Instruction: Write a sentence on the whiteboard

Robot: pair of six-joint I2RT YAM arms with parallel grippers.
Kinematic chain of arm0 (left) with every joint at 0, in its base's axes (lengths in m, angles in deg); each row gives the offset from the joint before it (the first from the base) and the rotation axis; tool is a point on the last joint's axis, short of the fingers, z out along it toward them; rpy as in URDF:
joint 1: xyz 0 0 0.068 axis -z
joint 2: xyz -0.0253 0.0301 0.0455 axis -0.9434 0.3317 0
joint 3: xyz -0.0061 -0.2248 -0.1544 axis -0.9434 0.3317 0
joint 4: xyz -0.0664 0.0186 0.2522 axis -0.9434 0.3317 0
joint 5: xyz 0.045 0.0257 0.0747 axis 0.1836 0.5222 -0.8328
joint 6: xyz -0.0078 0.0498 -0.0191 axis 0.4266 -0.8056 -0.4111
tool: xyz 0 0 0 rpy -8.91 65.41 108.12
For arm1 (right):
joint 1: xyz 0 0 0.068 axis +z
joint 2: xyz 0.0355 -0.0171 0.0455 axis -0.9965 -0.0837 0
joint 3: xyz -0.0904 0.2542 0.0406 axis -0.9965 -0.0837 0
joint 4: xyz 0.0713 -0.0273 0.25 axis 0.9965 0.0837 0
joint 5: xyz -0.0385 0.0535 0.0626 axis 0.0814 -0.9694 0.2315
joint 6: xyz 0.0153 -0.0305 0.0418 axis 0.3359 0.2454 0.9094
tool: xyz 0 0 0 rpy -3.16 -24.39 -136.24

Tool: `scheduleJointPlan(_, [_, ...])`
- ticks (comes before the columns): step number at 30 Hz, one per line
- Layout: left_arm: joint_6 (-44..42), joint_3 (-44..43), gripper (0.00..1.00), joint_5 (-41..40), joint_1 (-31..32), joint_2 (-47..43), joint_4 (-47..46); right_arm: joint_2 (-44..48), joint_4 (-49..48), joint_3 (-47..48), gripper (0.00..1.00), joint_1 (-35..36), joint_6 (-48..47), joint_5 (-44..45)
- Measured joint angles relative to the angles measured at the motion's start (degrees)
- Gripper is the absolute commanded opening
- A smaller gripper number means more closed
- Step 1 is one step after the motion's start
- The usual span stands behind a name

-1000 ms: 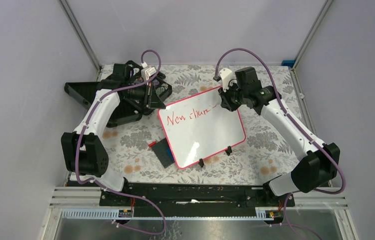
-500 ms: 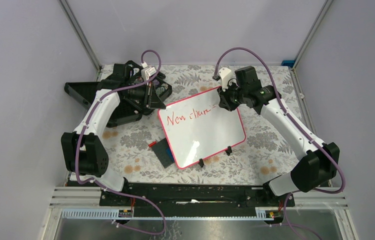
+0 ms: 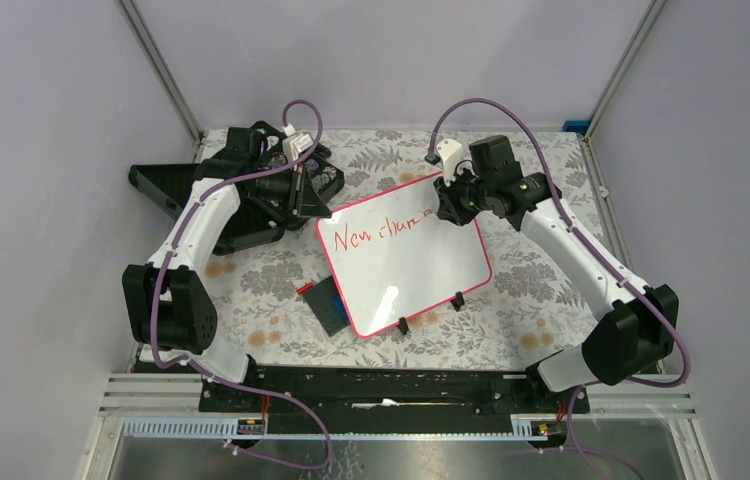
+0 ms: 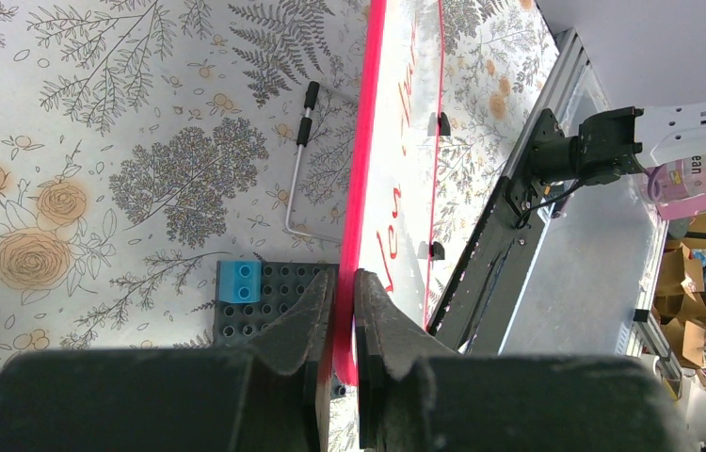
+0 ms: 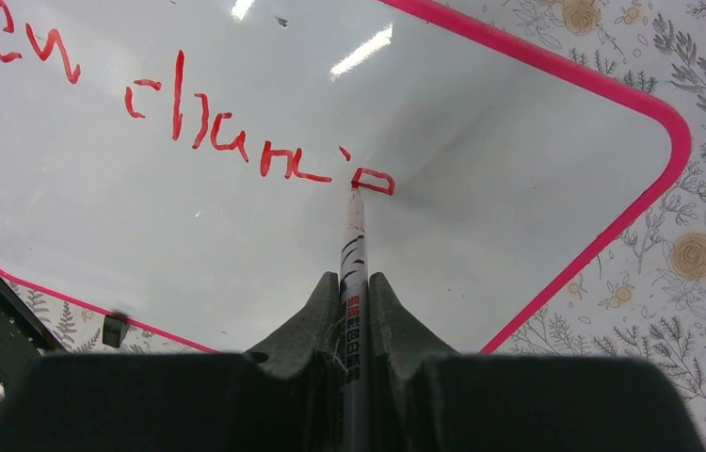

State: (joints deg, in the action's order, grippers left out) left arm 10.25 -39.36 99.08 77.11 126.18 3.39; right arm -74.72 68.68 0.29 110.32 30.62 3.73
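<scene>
The whiteboard (image 3: 406, 260) stands tilted in the middle of the table, white with a pink-red frame (image 4: 361, 202). My left gripper (image 4: 344, 282) is shut on the frame at the board's far-left corner. My right gripper (image 5: 354, 282) is shut on a marker (image 5: 353, 273) whose red tip touches the board (image 5: 481, 122). The sentence (image 5: 189, 118) is one line of red letters; the tip rests at the left corner of its last letter (image 5: 373, 181). From above, the sentence (image 3: 381, 230) runs along the board's upper edge toward my right gripper (image 3: 446, 208).
A dark grey studded plate (image 3: 326, 305) with a blue block (image 4: 238, 281) lies against the board's left side. A bent metal rod (image 4: 297, 179) lies on the flowered cloth. Open black bins (image 3: 166, 185) sit behind the left arm. Two black clip feet (image 3: 429, 312) mark the board's near edge.
The right gripper has shifted slightly left and the last red stroke has grown into a small closed letter. The left arm and board have not moved.
</scene>
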Motion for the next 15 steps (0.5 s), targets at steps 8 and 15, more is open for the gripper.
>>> scheduleJointPlan(8, [0.0,0.0,0.00,-0.1,0.0,0.0,0.0,1.1,0.0,-1.6,0.00,0.0,-0.2,0.5])
scheduleJointPlan(15, [0.0,0.0,0.00,0.0,0.0,0.0,0.0,1.8,0.0,-2.2,0.00,-0.3,-1.0,2.1])
